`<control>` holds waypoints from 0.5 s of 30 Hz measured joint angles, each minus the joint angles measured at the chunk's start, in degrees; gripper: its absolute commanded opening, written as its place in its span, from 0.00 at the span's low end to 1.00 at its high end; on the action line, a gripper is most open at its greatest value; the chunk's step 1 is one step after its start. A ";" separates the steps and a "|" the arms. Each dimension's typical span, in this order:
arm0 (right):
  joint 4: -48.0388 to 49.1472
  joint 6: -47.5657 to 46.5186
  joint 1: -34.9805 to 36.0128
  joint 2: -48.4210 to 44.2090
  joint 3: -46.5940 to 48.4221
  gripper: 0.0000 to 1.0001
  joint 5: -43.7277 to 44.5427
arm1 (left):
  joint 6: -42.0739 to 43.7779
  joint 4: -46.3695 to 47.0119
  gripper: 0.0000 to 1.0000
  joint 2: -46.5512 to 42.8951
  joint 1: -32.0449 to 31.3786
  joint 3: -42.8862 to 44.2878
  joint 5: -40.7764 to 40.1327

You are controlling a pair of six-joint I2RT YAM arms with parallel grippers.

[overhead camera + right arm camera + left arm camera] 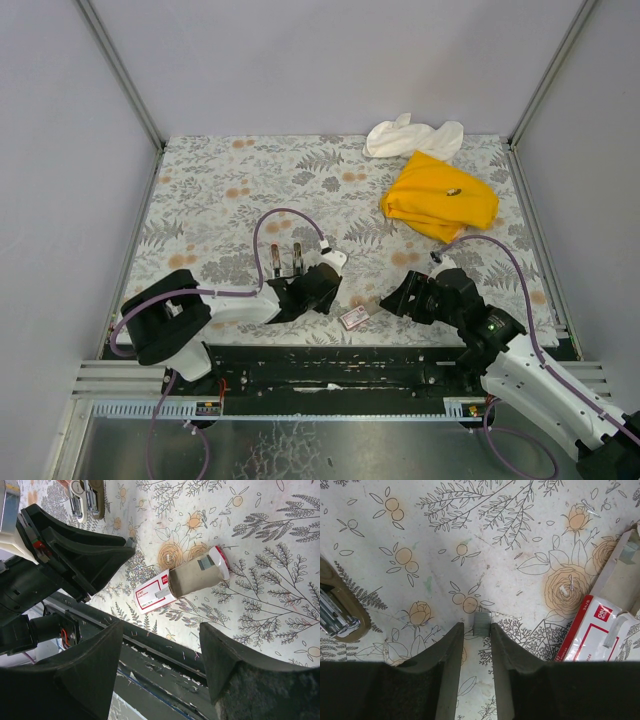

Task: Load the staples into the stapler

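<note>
Our left claw [476, 626] stands narrow, with a short grey staple strip [482, 624] between its tips. The strip lies against one finger and leaves a sliver of gap at the other, so we cannot tell whether it is truly pinched. Just to the right of this claw lies the staples box [592, 630], flat on the flowered surface [445, 545]. It is a white sleeve with a red label, and its tan inner piece [192, 577] is slid partly out at the end away from the claw. We cannot see what the box holds. A few loose staples [571, 585] lie on the surface beyond the box. To the left of the claw sits the stapler [337, 615], with a brown base and a chrome magazine showing; whether the magazine holds anything is unclear.

Our right claw [161, 626] is spread wide and holds nothing. It hangs over the near edge of the surface, and the staples box lies just beyond its tips, between it and the left claw.
</note>
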 measured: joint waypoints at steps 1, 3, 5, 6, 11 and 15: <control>0.00 0.00 0.00 -0.02 0.00 0.70 0.00 | 0.02 -0.04 0.25 0.04 -0.11 0.00 -0.31; 0.00 0.00 0.00 -0.09 0.00 0.70 0.00 | 0.07 0.02 0.22 0.20 -0.52 0.00 -0.92; 0.00 0.00 0.00 -0.15 0.00 0.70 0.00 | 0.07 0.20 0.18 0.33 -1.11 0.04 -1.40; 0.00 0.00 0.00 -0.22 0.00 0.70 0.00 | 0.07 0.26 0.16 0.42 -1.40 0.09 -1.53; -0.02 0.00 0.00 -0.26 0.00 0.70 0.02 | 0.09 0.42 0.11 0.52 -2.34 0.09 -2.34; 0.00 0.04 0.00 -0.24 0.00 0.70 0.02 | -0.52 0.09 0.09 0.48 -3.37 0.20 -2.97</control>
